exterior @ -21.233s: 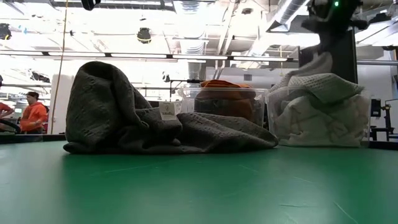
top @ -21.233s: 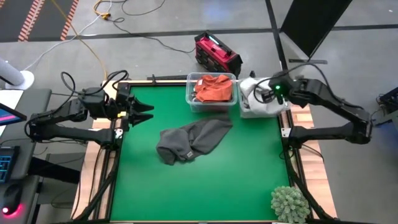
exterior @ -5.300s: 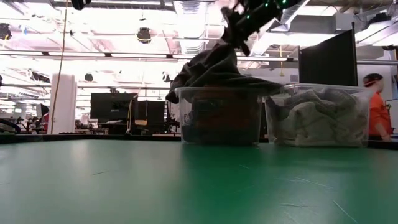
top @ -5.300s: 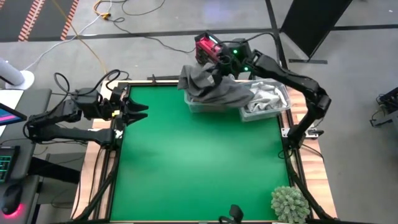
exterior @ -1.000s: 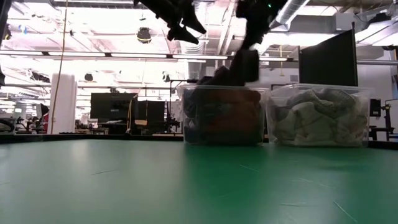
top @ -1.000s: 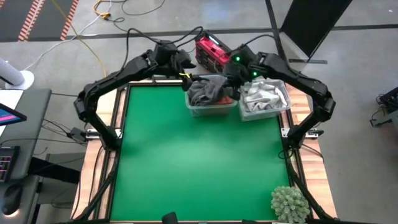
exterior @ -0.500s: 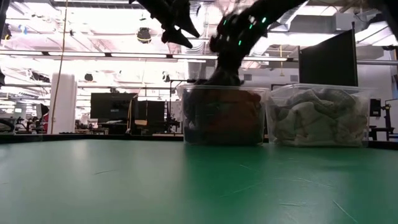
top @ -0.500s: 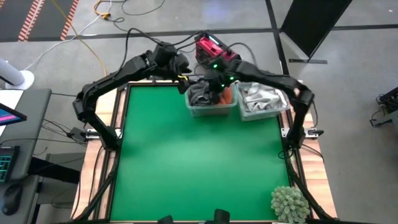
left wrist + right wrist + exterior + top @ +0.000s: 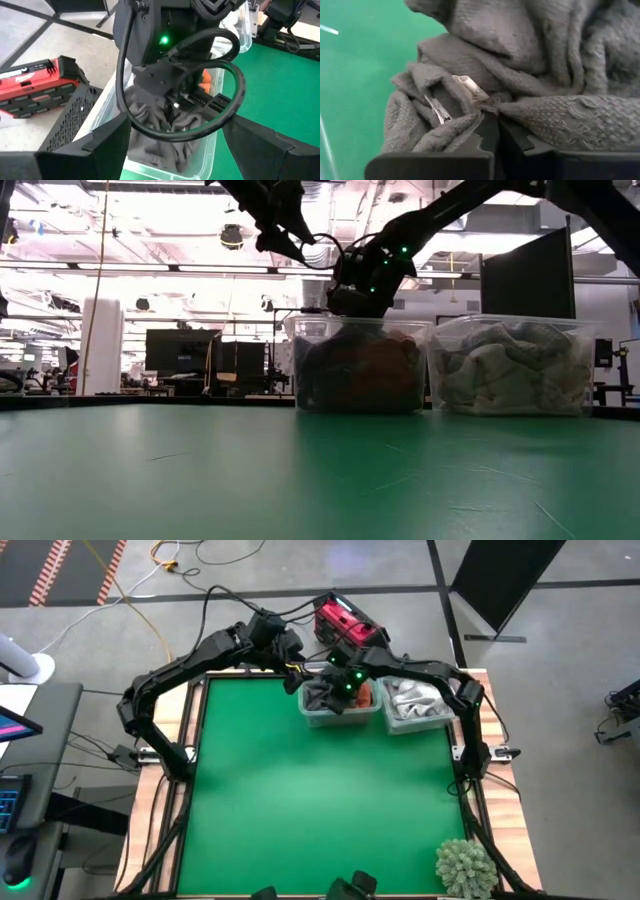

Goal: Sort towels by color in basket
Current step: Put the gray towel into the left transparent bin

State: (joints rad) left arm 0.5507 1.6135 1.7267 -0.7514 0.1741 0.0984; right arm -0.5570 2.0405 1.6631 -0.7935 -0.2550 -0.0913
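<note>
A dark grey towel (image 9: 322,695) lies bunched in the clear left bin (image 9: 355,365), on a rust-orange towel (image 9: 366,695) that peeks out at the bin's right side. My right gripper (image 9: 495,132) reaches down into this bin, shut on the dark grey towel (image 9: 520,50). My left gripper (image 9: 293,668) hangs open above the bin's far left corner and touches nothing. Through its wide fingers the left wrist view shows the right wrist and the grey towel (image 9: 150,130). Light grey and white towels fill the right bin (image 9: 420,705). My right gripper pinches a bunched fold of the dark grey towel (image 9: 487,111) at its fingertips, beside the towel's small white label (image 9: 470,87). The fingers come from above, slanting down into the bin. The towel rests crumpled and slack inside the bin, below the rim.
A red tool case (image 9: 350,625) sits on the floor just beyond the bins. A green spiky plant ball (image 9: 465,867) stands at the table's near right corner. The green table top (image 9: 320,810) spreads out in front of the bins.
My right gripper has come down and toward the table's left, into the left bin, carrying the dark grey towel. The towel hung above the bin's rim a few seconds ago; now it lies bunched inside the bin.
</note>
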